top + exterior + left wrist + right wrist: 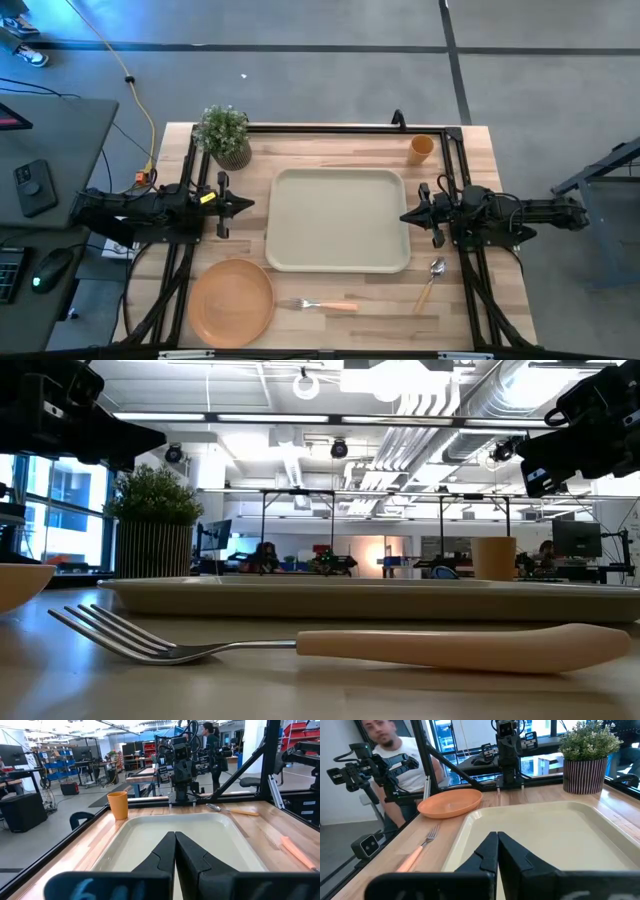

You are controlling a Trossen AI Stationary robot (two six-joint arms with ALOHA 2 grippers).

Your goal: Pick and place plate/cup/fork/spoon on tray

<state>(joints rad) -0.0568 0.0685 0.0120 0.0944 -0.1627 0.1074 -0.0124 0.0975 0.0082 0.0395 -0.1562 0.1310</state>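
Note:
The beige tray (338,220) lies at the table's middle. The orange plate (231,301) lies at the near left, the fork (320,305) to its right near the front edge, tines toward the plate. The spoon (431,281) lies near the tray's near right corner. The orange cup (421,149) stands at the far right. My left gripper (250,205) is shut and empty, left of the tray, pointing at it. My right gripper (404,216) is shut and empty at the tray's right edge. The fingers also show in the left wrist view (175,851) and the right wrist view (497,851).
A potted plant (225,135) stands at the far left corner. A black frame (330,128) runs along the table's far edge and sides. A person (395,750) stands beyond the table's near left side.

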